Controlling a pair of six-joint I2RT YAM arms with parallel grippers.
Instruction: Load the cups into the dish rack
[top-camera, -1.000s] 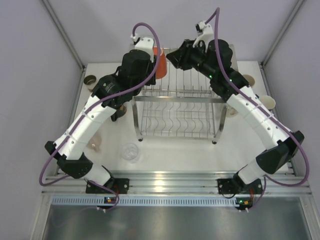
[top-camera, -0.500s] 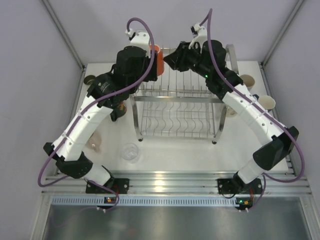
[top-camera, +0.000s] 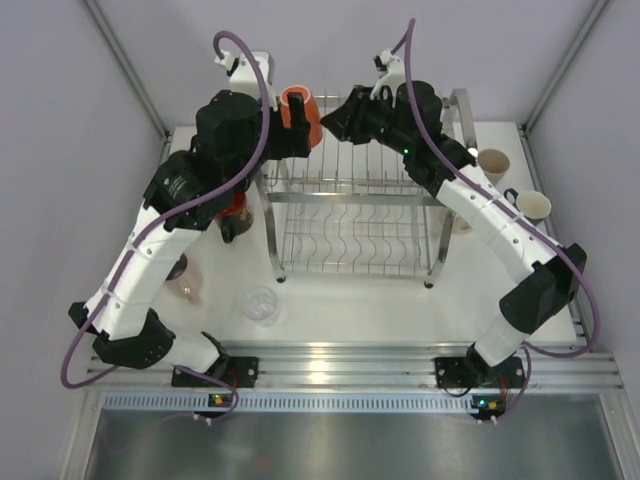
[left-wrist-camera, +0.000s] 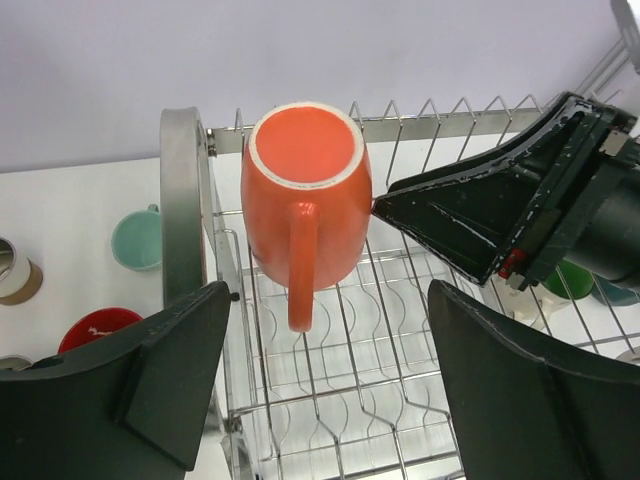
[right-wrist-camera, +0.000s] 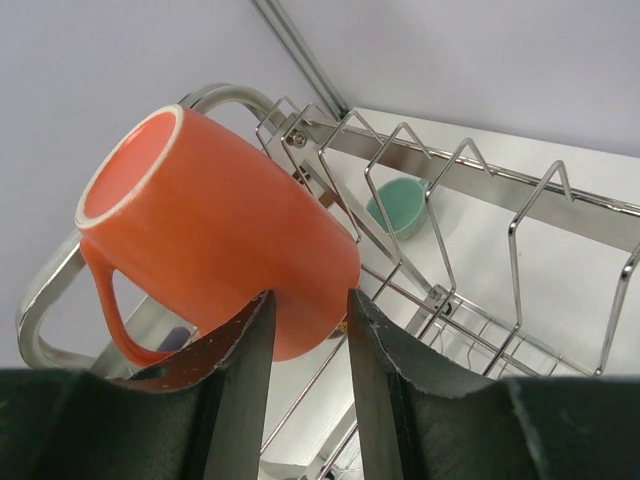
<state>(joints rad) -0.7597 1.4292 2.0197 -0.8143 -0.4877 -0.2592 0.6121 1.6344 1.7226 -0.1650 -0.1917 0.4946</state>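
Orange mug (left-wrist-camera: 304, 195) tilts on dish rack (left-wrist-camera: 330, 360); left gripper (left-wrist-camera: 330, 390) spread clear, right gripper (right-wrist-camera: 305, 335) fingertips pressing it; seat it squarely.

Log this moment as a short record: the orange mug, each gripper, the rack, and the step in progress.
orange mug: on the dish rack's upper tier, tilted, handle toward left arm
left gripper: open, clear of mug
right gripper: fingers against mug's lower side; grip cannot be told
step: mug placed, left arm letting go
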